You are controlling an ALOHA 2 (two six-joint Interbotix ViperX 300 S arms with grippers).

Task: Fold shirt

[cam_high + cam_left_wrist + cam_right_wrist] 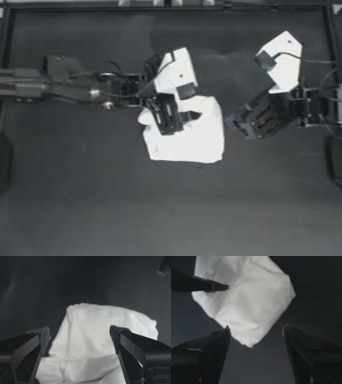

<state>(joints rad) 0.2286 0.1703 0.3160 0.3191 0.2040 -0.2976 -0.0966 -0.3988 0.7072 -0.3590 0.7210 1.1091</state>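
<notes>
Left pincer [172, 116] gapes over the unmarked folded shirt [194, 137].

No legible text, label, brand, number or sign anywhere in these views

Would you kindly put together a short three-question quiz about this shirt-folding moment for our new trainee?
1. True or false: the shirt is spread out flat with both sleeves showing.
2. Which gripper is over the shirt? A) the left gripper B) the right gripper
3. Fill in: both grippers have their jaws ____.

Key:
1. False. It lies as a compact bundle near the middle of the table.
2. A. The left gripper is directly above the cloth, while the right gripper is just beside the shirt's right edge, over bare table.
3. Open. Both wrist views show the jaws spread with nothing between them.
</notes>
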